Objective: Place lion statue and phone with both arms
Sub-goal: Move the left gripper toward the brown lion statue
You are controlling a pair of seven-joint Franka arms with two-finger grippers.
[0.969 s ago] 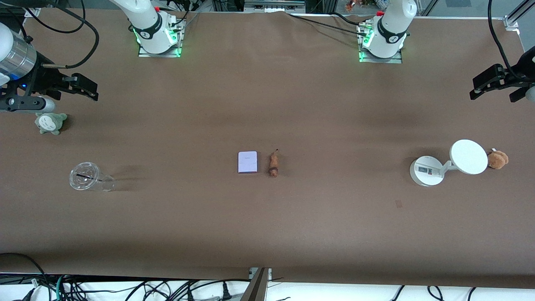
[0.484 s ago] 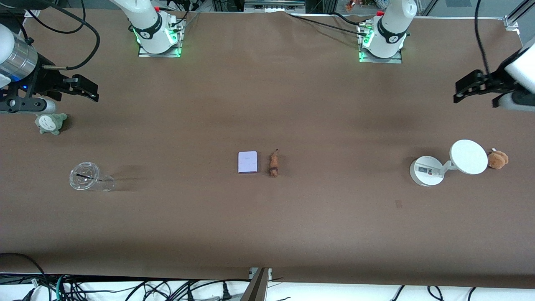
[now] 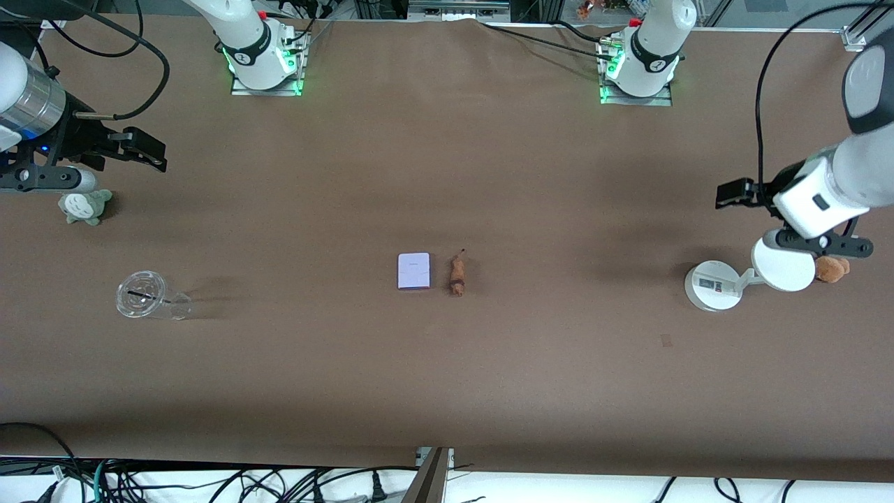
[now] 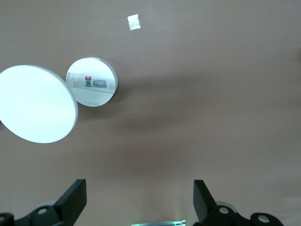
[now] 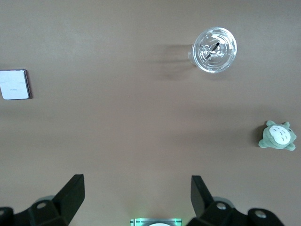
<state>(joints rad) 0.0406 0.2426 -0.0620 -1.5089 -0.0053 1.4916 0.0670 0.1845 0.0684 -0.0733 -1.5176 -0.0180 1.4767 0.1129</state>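
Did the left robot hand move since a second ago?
Yes. The left end effector has swung in from the table's edge toward the middle and now hangs open above the white round-based device, which stayed put.

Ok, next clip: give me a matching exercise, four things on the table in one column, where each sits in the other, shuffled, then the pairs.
Things:
1. phone
2. lion statue
3. clear cup
4. grey-green plush toy

Places:
A. at the right arm's end of the table, farther from the front camera than the cup
B. mid-table, beside the phone, toward the left arm's end
C. standing upright toward the right arm's end
D. mid-table, flat, beside the lion statue, toward the right arm's end

Pairs: 1-D, 2-B, 3-C, 4-A
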